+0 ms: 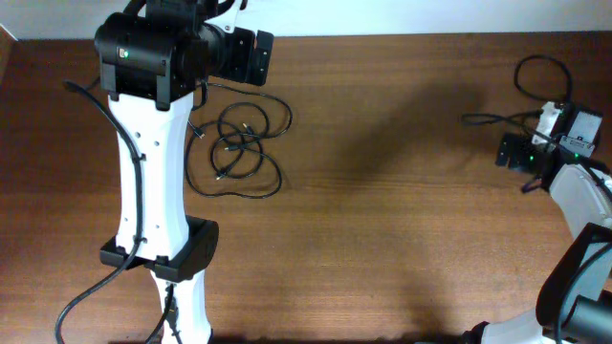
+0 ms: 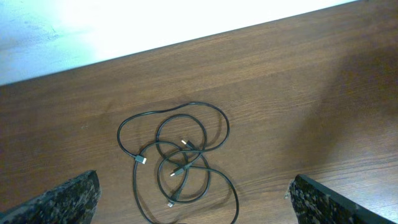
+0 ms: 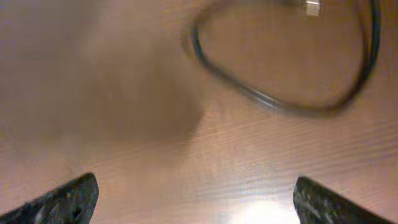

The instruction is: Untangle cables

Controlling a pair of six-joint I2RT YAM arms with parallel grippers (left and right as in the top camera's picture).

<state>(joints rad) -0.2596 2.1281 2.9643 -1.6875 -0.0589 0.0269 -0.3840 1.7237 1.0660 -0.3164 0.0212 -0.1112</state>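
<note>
**Approach stage: no cable is gripped yet.**

Overhead: the tangled cables [image 1: 239, 148] lie on the counter [image 1: 382, 210] near the left tool [image 1: 244, 53]. A separate cable [image 1: 488, 120] lies by the right tool [image 1: 512, 153].
Left wrist: the fingers [image 2: 62, 202] are spread wide above the knot. Your next move is likely a descent onto one outer loop.
Right wrist: the tool is spread and empty over a blurred loop.

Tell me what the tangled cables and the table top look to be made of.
Tangled cables: thin black jackets, probably rubber or plastic, faintly glossy; the pale tips look like metal plugs. Table: brown wood or wood-look laminate, with straight grain lines and a satin sheen; which one is unclear.
</note>
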